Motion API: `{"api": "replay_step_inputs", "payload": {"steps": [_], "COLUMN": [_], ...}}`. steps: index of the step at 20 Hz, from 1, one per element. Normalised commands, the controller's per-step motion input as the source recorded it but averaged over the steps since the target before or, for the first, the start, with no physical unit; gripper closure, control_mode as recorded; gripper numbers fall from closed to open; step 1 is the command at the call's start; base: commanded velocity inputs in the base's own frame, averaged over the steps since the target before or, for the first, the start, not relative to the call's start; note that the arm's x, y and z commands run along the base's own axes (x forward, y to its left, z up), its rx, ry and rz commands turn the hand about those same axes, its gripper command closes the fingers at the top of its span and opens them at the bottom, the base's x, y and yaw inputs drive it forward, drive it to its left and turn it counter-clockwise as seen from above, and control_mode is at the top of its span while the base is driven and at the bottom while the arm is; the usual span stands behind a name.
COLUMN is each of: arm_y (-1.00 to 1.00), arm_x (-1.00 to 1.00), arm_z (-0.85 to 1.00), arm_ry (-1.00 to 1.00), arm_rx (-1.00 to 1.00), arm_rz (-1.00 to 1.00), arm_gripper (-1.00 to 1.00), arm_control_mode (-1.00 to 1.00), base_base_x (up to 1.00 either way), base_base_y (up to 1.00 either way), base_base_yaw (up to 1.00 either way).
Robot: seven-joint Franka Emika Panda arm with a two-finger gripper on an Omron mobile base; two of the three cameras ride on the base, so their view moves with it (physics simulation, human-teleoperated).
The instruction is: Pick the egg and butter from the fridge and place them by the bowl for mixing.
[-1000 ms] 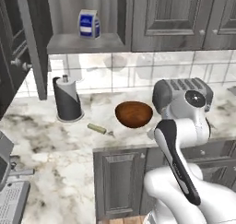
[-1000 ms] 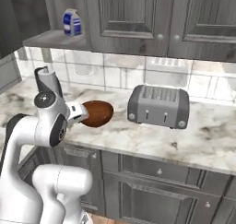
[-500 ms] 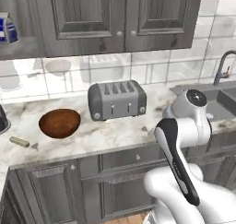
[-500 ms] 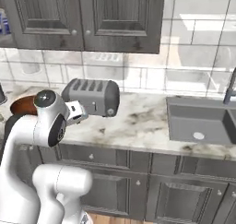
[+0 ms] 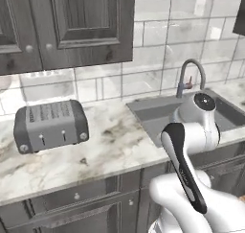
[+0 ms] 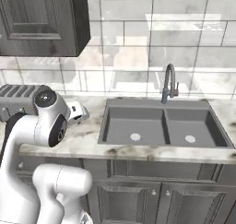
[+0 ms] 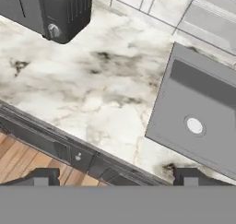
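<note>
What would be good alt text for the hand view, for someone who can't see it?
Looking down past an open, empty gripper at a marbled white countertop. A dark grey toaster sits at the upper left and a grey sink basin with a round drain is on the right; cabinet fronts and wood floor show along the lower left.

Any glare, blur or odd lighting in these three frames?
Right base view: bright washed-out patch on the wall tiles above the faucet. Left base view: soft, low-detail render, toaster edges slightly fuzzy. Hand view: even light, faint shadow under the toaster, sink sharp.
</note>
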Motion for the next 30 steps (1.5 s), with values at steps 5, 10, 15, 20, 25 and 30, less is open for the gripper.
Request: {"api": "replay_step_inputs", "payload": {"steps": [5,10,15,20,25,30], "arm_y": [0.0,0.0,0.0,0.0,0.0,0.0], "arm_x": [0.0,0.0,0.0,0.0,0.0,0.0], "arm_z": [0.0,0.0,0.0,0.0,0.0,0.0], "arm_ry": [0.0,0.0,0.0,0.0,0.0,0.0], "arm_rx": [0.0,0.0,0.0,0.0,0.0,0.0], "arm_rz": [0.0,0.0,0.0,0.0,0.0,0.0], "arm_gripper": [-1.0,-1.0,-1.0,-1.0,-1.0,-1.0], "arm_control_mode": [1.0,1.0,1.0,1.0,1.0,1.0], "base_base_x": [0.28,0.0,-0.02,-0.4,-0.92,-0.48], "base_base_y": [-1.0,-1.0,-1.0,-1.0,-1.0,-0.53], "base_base_yaw": [-0.12,-0.02,0.0,0.0,0.0,0.0]}}
